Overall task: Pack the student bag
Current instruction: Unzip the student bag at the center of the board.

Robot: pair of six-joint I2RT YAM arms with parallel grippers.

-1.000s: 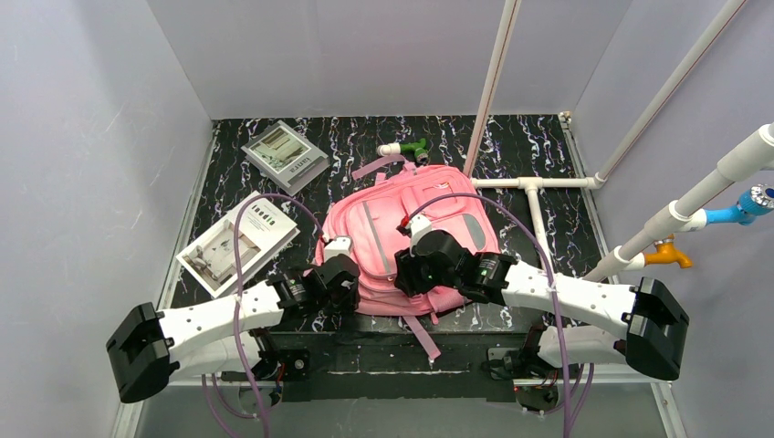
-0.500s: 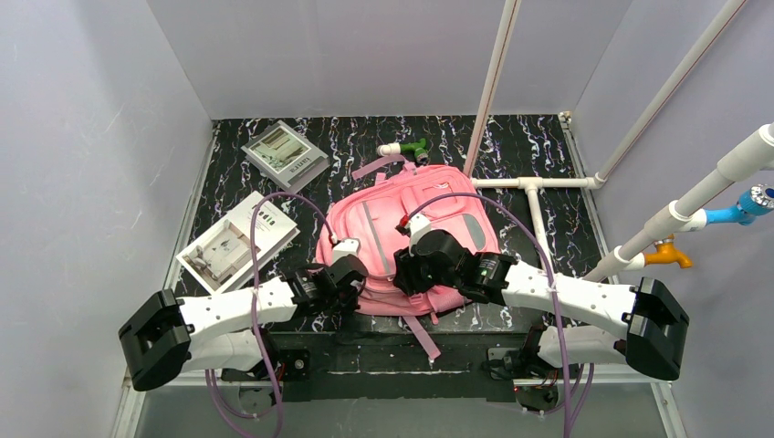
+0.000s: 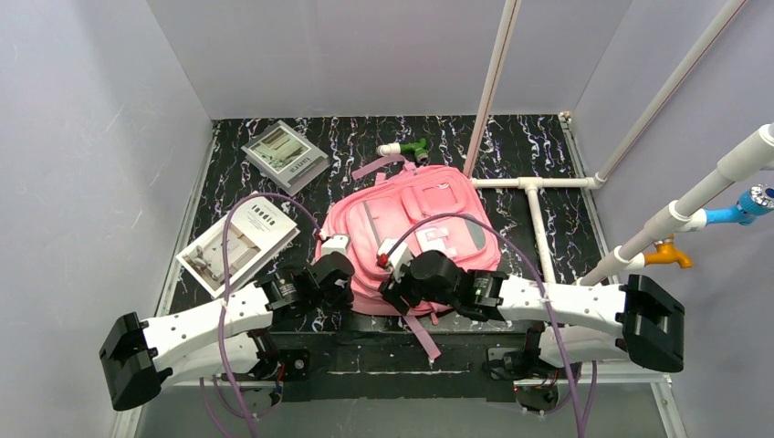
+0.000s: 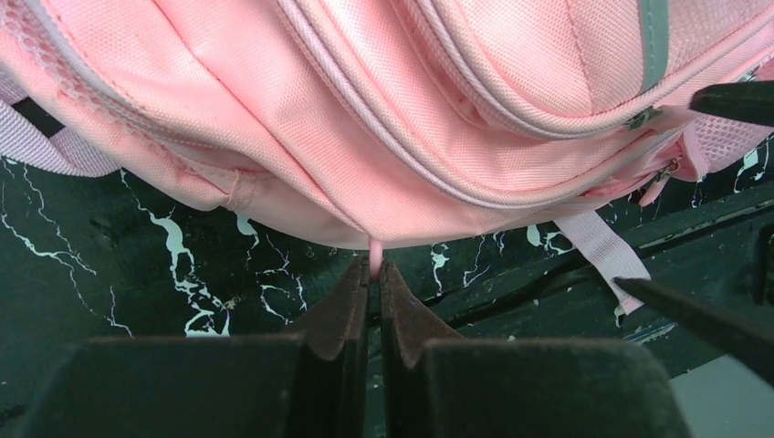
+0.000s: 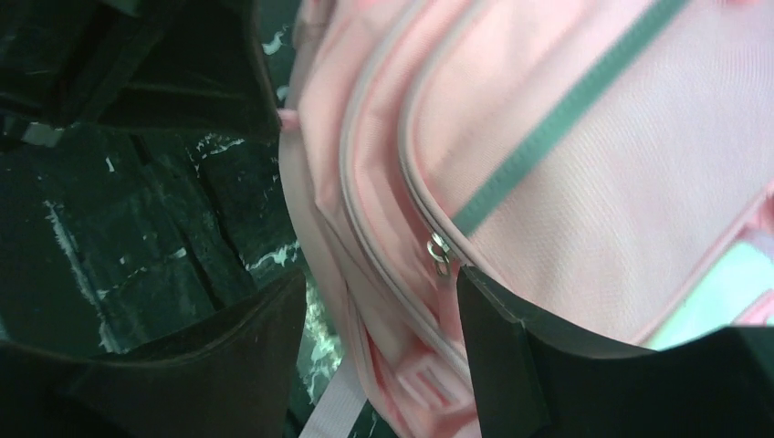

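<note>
The pink student bag (image 3: 415, 205) lies flat in the middle of the black marbled table, grey stripe (image 3: 370, 228) facing up. At the bag's near left edge my left gripper (image 3: 336, 274) is shut, its tips (image 4: 374, 271) pinching a small pink tab (image 4: 374, 248) that sticks out of the bag's (image 4: 383, 119) bottom seam. My right gripper (image 3: 394, 272) hovers over the near edge of the bag. Its jaws (image 5: 381, 274) stand open astride the zipper tracks, with a metal zipper slider (image 5: 440, 248) just beside the right finger (image 5: 511, 347). Nothing is held between them.
Two booklets lie on the left, one (image 3: 285, 155) at the back and one (image 3: 239, 242) nearer. A green and white pipe fitting (image 3: 406, 147) sits behind the bag. White pipes (image 3: 534, 205) run along the right. A pink strap (image 3: 420, 333) hangs over the front edge.
The left gripper has closed on the pink tab at the bag's near edge. The right gripper has shifted left and nearer along the bag and opened wider.
</note>
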